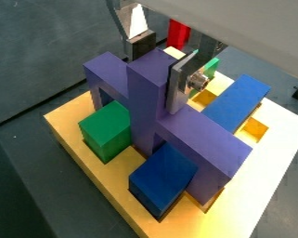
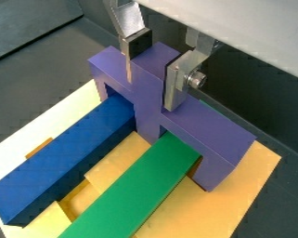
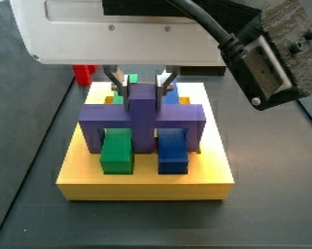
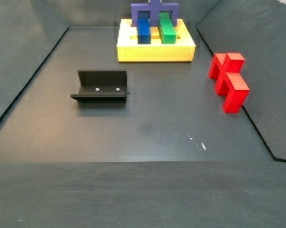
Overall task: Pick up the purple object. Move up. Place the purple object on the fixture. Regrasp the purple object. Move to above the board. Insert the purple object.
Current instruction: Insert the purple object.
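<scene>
The purple object (image 1: 149, 98) is a cross-shaped block with an upright stem, sitting down among the other pieces on the yellow board (image 1: 71, 125). It shows in both wrist views (image 2: 182, 130) and both side views (image 3: 143, 109) (image 4: 153, 12). My gripper (image 1: 158, 76) hangs straight over the board, and its two silver fingers lie flat against opposite sides of the stem (image 2: 151, 82). In a side view the gripper (image 3: 143, 88) straddles the top of the stem. The fixture (image 4: 101, 86) stands bare on the floor, well away from the board.
A green block (image 3: 117, 151) and a blue block (image 3: 173, 151) stand in the board (image 3: 145, 185) on either side of the purple stem. A red piece (image 4: 228, 80) lies on the dark floor right of the board (image 4: 151, 52). Low walls bound the floor.
</scene>
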Tool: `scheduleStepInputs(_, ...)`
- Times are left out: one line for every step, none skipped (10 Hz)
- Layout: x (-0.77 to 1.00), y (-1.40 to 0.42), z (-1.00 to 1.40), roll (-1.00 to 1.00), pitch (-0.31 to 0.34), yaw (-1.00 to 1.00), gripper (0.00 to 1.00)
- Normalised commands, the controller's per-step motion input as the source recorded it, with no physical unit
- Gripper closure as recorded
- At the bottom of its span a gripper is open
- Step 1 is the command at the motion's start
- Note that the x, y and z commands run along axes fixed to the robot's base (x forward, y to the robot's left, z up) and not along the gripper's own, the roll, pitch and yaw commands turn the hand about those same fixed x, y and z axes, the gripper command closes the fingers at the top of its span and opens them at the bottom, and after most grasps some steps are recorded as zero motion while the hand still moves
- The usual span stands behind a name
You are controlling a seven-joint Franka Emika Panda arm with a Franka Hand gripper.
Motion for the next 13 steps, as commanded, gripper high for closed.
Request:
scheduleStepInputs(0.05,-0.12,-0.23,0.01,-0.026,-0.06,1.0)
scheduleStepInputs(0.03,-0.07,-0.18,0.0,-0.029,-0.11,1.0)
scheduleStepInputs(0.01,-0.04,-0.12,0.0,-0.027,-0.1,1.0)
scheduleStepInputs(0.0,0.0,-0.13,0.0,-0.009,-0.07,1.0)
scheduleStepInputs(0.0,0.0,-0.18,0.0,-0.009,-0.01,1.0)
scheduleStepInputs(0.01,0.0,-0.36,0.0,-0.07,0.0,1.0)
scheduleStepInputs(0.16,0.0,-0.41,0.0,-0.036,0.11,1.0)
scheduleStepInputs(0.31,0.0,-0.39,0.0,-0.007,0.09,1.0)
scheduleStepInputs(0.34,0.0,-0.36,0.0,0.0,0.04,1.0)
scheduleStepInputs(0.2,0.0,-0.33,0.0,-0.007,0.0,1.0)
scheduleStepInputs(0.0,0.0,-0.34,0.0,-0.05,0.0,1.0)
scheduleStepInputs(0.0,0.0,-0.46,-0.07,-0.13,0.0,1.0)
scheduleStepInputs(-0.02,0.02,-0.57,-0.14,-0.213,0.0,1.0)
